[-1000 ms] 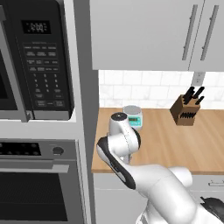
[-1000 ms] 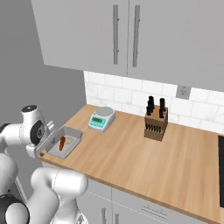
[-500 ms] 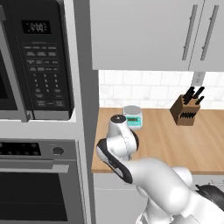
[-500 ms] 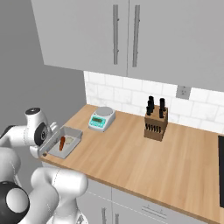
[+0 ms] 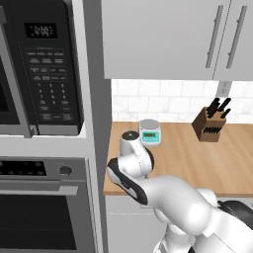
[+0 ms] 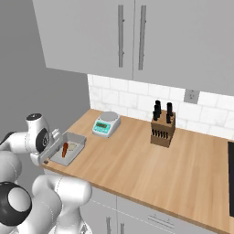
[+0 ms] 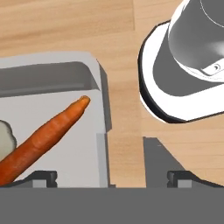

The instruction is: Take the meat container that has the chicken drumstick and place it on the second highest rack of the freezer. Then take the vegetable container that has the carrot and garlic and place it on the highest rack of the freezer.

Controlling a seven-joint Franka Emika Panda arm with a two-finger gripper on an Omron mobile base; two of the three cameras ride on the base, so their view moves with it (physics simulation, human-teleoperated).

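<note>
The vegetable container (image 7: 52, 74) is a grey tray on the wooden counter, holding an orange carrot (image 7: 43, 135) and a pale garlic bulb (image 7: 5, 140) at the left edge. My gripper (image 7: 113, 177) is open just above the tray, its fingertips (image 7: 43, 176) straddling the tray's right wall. In the right base view the container (image 6: 77, 139) with the carrot (image 6: 65, 149) sits at the counter's left end, with the gripper (image 6: 49, 153) at its near left side. The meat container with the drumstick is out of view.
A teal kitchen scale (image 6: 106, 123) stands behind the tray and a knife block (image 6: 163, 129) farther right by the tiled wall. A tall column with microwave (image 5: 44, 74) and oven (image 5: 44, 212) borders the counter's left end. Cabinets (image 6: 132, 36) hang overhead.
The hand has sunk slightly toward the vegetable container; the tray, scale and knife block have not moved.
</note>
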